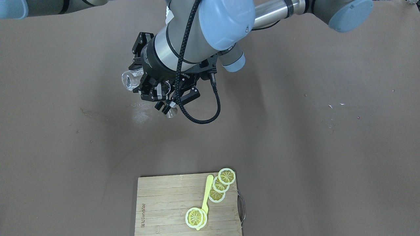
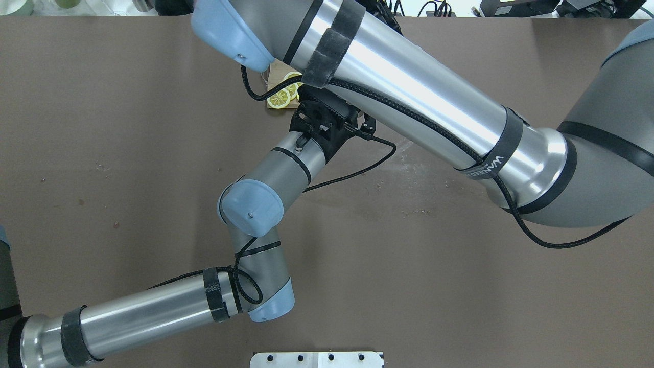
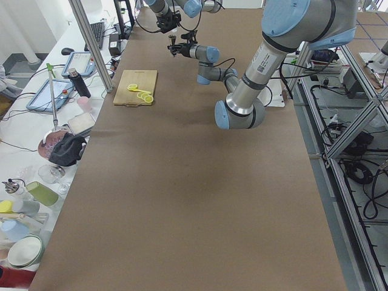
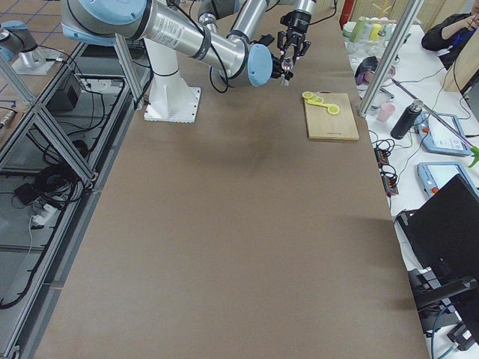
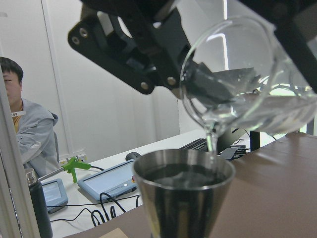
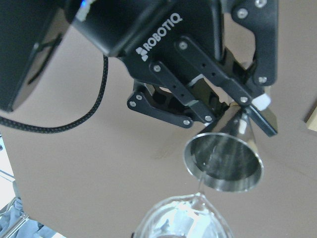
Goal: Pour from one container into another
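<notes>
Pouring is being carried out above the counter's (image 1: 295, 131) middle: the tilted glass cup (image 5: 233, 84), gripped by the right end effector (image 5: 242, 69), is being emptied into the jigger (image 5: 183, 188), gripped by the left end effector (image 6: 242, 106). The jigger looks nearly full, with liquid left in the cup.

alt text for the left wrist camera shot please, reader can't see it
A tilted clear glass cup pours a thin stream of clear liquid into the steel jigger just below its lip, close to the camera. Black gripper fingers clamp the cup, and a person sits in the background.
</notes>
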`<state>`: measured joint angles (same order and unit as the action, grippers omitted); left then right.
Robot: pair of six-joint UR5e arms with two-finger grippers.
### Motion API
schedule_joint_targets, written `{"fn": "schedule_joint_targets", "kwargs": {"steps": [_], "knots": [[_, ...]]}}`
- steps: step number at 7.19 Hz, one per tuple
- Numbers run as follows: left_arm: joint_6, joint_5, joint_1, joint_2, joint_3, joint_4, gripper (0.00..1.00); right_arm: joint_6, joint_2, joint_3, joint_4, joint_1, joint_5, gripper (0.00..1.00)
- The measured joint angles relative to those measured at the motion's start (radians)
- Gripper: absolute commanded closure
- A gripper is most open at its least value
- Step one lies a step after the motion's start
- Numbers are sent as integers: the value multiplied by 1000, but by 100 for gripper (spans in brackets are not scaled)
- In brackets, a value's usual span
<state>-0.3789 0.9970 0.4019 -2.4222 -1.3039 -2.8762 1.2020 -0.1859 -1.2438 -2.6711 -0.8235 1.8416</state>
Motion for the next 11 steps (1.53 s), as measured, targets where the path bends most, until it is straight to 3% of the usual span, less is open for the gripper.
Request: {"fn": "schedule_joint_targets", "kwargs": {"steps": [2,7,9,11], "knots": [[0,0,0,0,0,0,100,0,-38,-72,57,-19,17,100],[4,2,0,19,-6,-1,100,-8,-209,-353,188,-124,110,100],[5,24,13,118,-82,-3,100,-12,-316,-488,260,-151,151,100],[4,172,118,258,-198,-3,100,-22,-447,-611,364,-165,193,100]]}}
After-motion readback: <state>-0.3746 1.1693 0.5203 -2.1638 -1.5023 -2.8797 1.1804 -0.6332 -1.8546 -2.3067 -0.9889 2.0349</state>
